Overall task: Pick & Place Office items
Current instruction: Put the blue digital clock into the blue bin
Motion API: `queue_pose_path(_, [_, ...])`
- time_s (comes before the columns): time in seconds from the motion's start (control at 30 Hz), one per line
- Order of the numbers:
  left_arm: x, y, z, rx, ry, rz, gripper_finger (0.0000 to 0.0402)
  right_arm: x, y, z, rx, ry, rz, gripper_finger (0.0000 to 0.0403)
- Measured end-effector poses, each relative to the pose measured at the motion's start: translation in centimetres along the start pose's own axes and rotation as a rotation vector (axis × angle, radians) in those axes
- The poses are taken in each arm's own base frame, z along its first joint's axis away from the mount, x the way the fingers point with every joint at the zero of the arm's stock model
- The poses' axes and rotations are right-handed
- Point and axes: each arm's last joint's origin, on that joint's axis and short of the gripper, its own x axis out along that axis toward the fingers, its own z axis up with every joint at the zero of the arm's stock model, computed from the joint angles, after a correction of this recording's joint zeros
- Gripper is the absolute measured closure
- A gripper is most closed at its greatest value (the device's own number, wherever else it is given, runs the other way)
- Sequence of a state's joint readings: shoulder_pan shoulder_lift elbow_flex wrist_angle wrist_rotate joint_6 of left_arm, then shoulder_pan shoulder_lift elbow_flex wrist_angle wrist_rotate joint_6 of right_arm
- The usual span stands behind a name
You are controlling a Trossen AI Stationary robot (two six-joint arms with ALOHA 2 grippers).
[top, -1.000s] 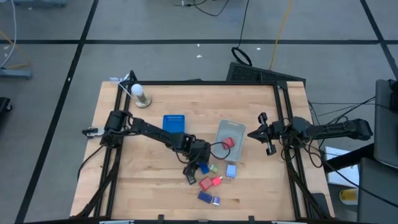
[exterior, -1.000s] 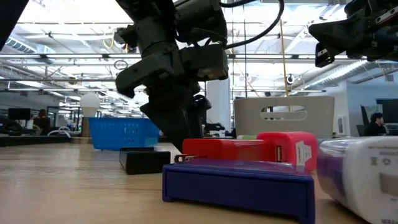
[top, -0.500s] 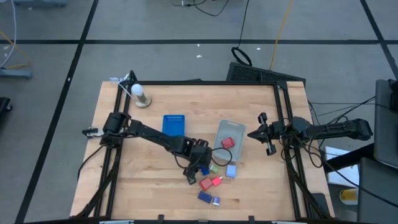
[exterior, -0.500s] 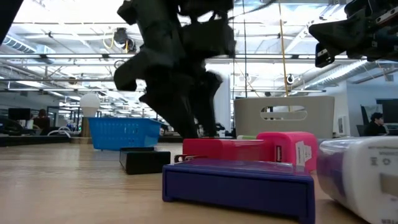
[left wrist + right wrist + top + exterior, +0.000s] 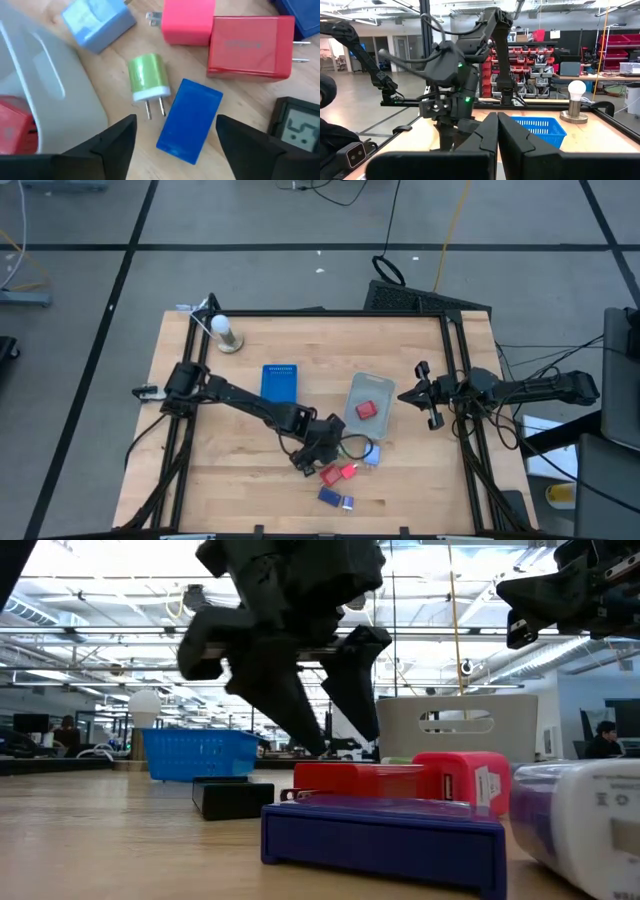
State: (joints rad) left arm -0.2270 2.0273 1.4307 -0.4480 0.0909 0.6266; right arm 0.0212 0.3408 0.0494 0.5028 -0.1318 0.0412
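The office items lie near the table's near edge. In the left wrist view I see a blue block (image 5: pixel 190 120), a green plug (image 5: pixel 146 75), a pale blue charger (image 5: pixel 97 22), a pink charger (image 5: pixel 187 20), a red charger (image 5: pixel 250 47) and a dark display piece (image 5: pixel 295 125). My left gripper (image 5: pixel 176 120) (image 5: pixel 322 445) hovers open over them, one finger on either side of the blue block. Another red piece (image 5: pixel 367 409) lies in the clear bin (image 5: pixel 372 392). My right gripper (image 5: pixel 405 395) (image 5: pixel 497 125) waits shut at the table's right edge.
A flat blue tray (image 5: pixel 280 380) lies left of the clear bin. A bulb on a stand (image 5: pixel 222 330) sits at the far left corner. Two more blue pieces (image 5: pixel 335 499) lie nearest the near edge. Bare wood stretches along the table's left half.
My left gripper has moved a little toward the near and right edges and turned about its wrist. It now stands over the blue block instead of beside it. The items have kept their places.
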Motion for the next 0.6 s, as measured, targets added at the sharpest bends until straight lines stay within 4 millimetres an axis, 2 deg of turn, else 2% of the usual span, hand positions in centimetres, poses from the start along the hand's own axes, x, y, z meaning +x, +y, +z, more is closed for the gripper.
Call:
queue_pose_path(0.23, [0.3,1.7,-1.6,-0.117,-0.049,-0.089,0.0169,0.0,0.0,-0.1,0.001,0.007,0.0,0.0402])
queue_pose_path(0.47, [1.8,1.4,-1.9,-0.116,-0.053,-0.121,0.0211,0.0,0.0,-0.2,0.007,0.023,-0.001,0.0402])
queue_pose_path(0.6, [1.9,1.2,-1.8,-0.14,-0.039,-0.126,0.0234,0.0,0.0,-0.3,0.007,0.028,0.0,0.0402])
